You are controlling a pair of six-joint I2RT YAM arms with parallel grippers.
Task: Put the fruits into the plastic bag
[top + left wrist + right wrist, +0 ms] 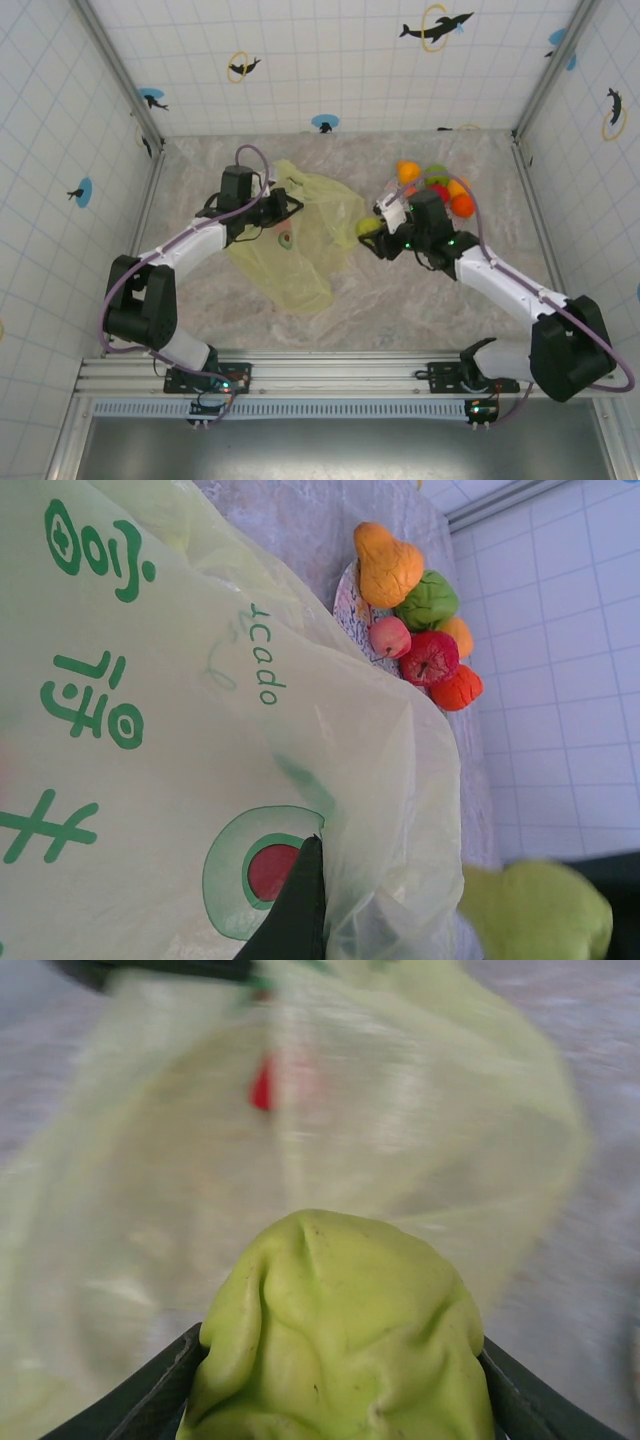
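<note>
My right claw (371, 229) is grasping a wrinkled green fruit (340, 1330), which sits snug between both fingers and is raised off the tabletop (400, 300), just right of the plastic bag (290, 260). My left claw (287, 205) is clenched on the bag's far rim, with the film pinched and lifted. From the left wrist I see the printed sheet draped over my own finger (296, 908).

I judge this to be the carry-and-drop step for this one piece. The other fruits (428, 630) are heaped on the plate (345, 598) at the far right. There are roughly six of them: orange, green, pink and red.

Next I need to bring the fruit left over the bag's mouth, then lower and release it inside. The right wrist view is blurred, so I cannot tell how wide the mouth gapes. I would want the left claw to hold the rim up and apart.

The gap between the two claws is small, so I must watch for knuckles meeting. The near tabletop is bare and gives room to swing. The walls (120, 70) are well apart from both arms.
</note>
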